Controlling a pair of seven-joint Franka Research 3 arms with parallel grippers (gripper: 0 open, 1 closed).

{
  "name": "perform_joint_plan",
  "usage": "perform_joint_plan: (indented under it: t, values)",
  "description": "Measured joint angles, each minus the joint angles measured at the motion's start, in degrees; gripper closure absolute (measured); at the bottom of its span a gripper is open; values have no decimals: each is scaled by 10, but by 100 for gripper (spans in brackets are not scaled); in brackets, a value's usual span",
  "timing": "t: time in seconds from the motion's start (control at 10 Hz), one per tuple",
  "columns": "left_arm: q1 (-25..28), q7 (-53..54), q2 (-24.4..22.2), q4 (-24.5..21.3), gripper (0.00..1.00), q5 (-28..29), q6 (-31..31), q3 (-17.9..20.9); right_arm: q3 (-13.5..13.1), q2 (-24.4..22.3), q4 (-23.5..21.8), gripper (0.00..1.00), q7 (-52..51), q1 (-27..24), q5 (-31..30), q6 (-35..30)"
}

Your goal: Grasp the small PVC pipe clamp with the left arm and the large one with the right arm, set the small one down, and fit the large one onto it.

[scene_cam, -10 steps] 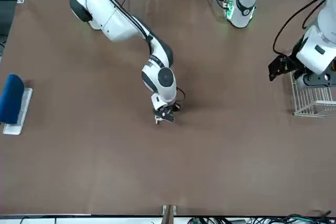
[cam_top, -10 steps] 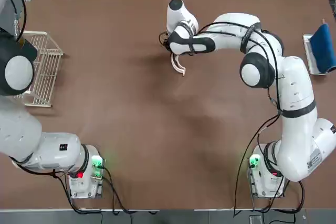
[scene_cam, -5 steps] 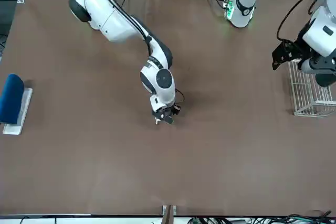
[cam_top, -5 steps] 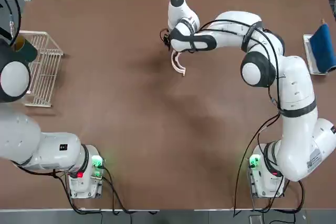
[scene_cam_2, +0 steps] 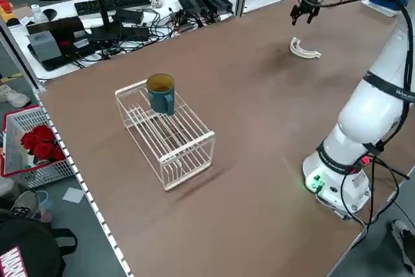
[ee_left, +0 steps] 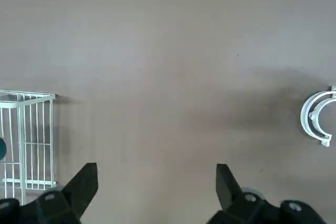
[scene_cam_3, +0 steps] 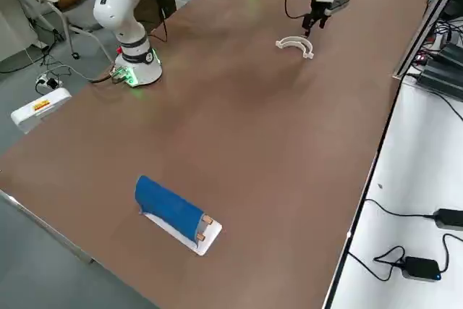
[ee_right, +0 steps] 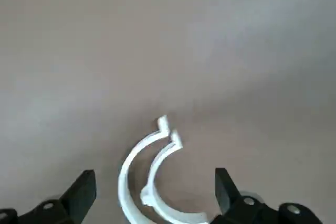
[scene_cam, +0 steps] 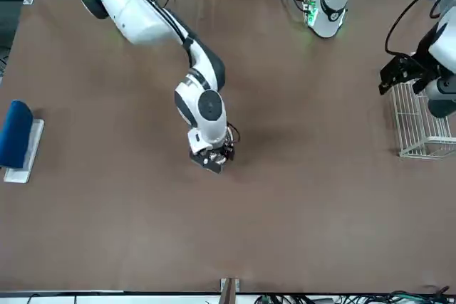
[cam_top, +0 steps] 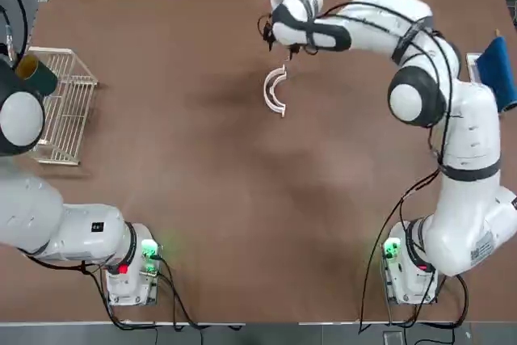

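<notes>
Small clamp [ee_right: 160,182] nested inside large clamp [ee_right: 131,174], both flat on table [cam_top: 202,199], far centre. My right gripper [ee_right: 152,192] above them, jaws open, empty. Left gripper [ee_left: 157,187] open high above bare table, beside basket [cam_top: 60,107]. I judge task essentially complete.
</notes>
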Motion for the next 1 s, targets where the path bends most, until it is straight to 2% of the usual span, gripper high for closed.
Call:
perform_joint_plan:
  t: [0.2,0.3,0.4,0.6,0.8,1.0]
  values:
    - [1,0,0,-2,0,0,0,0,54,-82,-77,0,-82,-111,20,-5]
    - [2,0,0,-2,0,0,0,1,56,-129,-113,0,-138,-148,56,-11]
    - [3,3,0,-4,0,0,0,1,32,-181,-146,0,-202,-164,99,-25]
    - [2,6,3,-8,0,0,0,0,-56,-278,-190,0,-333,-166,153,-71]
    - [-1,7,7,-8,0,1,1,0,-142,-355,-227,0,-444,-169,161,-97]
    - [-3,13,9,-8,0,6,1,-6,-219,-406,-257,0,-546,-169,169,-102]
